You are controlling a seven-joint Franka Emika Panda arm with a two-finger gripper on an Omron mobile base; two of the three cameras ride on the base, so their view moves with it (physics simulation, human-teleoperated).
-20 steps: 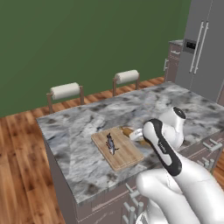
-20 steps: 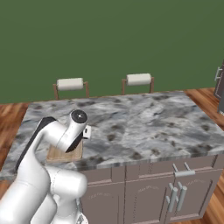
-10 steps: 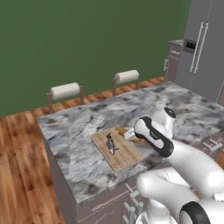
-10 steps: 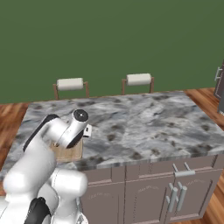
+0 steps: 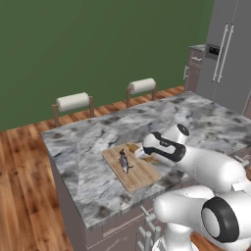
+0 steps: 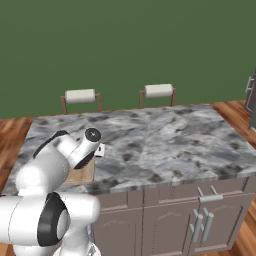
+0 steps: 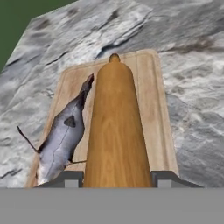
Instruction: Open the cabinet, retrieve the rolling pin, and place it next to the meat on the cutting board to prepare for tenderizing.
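The claw pinches the pin low over the board, beside the meat; only lowering and release seem left.

Rolling pin near end cut off at claw; cutting board partly hidden behind arm only in right base view

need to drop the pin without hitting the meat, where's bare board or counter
Bare cutting board lies on the rolling pin's side away from the meat, a narrow strip. Marble counter beyond the board toward the fridge is wide open. Crowded: the meat's half of the board, close beside the pin.
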